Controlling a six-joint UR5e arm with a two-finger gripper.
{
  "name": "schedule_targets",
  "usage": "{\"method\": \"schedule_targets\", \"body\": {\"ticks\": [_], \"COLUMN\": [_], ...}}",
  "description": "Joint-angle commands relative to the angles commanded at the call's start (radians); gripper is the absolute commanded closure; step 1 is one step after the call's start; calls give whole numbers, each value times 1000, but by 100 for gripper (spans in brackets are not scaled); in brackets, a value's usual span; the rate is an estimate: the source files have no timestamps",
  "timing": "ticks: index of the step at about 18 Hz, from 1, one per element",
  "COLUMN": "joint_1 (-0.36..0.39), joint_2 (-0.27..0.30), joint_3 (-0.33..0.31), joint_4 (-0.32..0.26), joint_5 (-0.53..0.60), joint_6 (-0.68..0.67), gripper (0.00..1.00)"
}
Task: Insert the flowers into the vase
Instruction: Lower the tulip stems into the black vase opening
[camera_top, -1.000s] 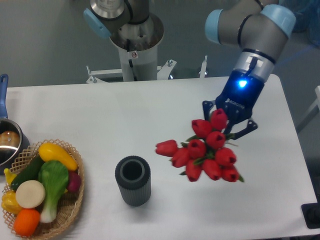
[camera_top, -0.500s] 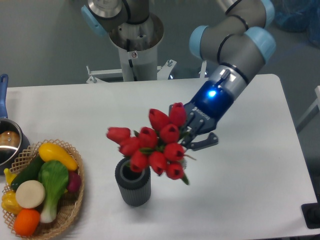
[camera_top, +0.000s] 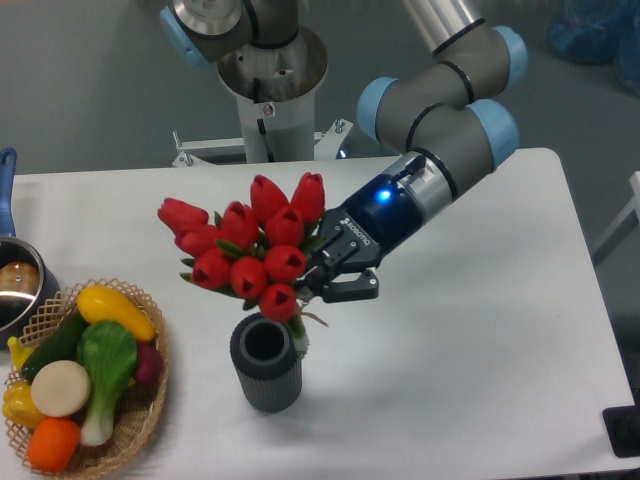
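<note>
My gripper (camera_top: 325, 275) is shut on the flowers (camera_top: 245, 247), a bunch of red tulip buds with small green leaves, held in the air above the table. The buds lean up and to the left. The short stems point down toward the right side of the rim of the vase (camera_top: 266, 362). That vase is a dark grey ribbed cylinder standing upright near the table's front, its round mouth open and showing. The stem tips hang beside the vase's right side, below the rim; I cannot tell whether they touch it.
A wicker basket (camera_top: 140, 415) of toy vegetables sits at the front left. A shiny metal pot (camera_top: 15, 285) with a blue handle is at the left edge. The robot's base column (camera_top: 268, 95) stands behind the table.
The arm has carried the flowers leftward from the table's right side to the vase and turned the bunch more upright, buds up and stems down. The vase has not moved.
</note>
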Motion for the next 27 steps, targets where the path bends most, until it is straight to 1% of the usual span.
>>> {"method": "schedule_targets", "body": {"ticks": [2, 4, 6, 13, 19, 22, 23, 27], "joint_1": [-14, -15, -15, -12, -11, -9, -9, -9], "joint_2": [9, 18, 28, 22, 5, -15, -32, -52], "joint_3": [-5, -43, -60, -71, -77, -78, -78, -78], "joint_4": [0, 2, 0, 0, 0, 0, 0, 0], "joint_5": [0, 0, 0, 3, 8, 12, 14, 14], "joint_6": [0, 11, 25, 26, 26, 26, 26, 28], "gripper": [100, 100, 100, 100, 100, 100, 100, 100]}}
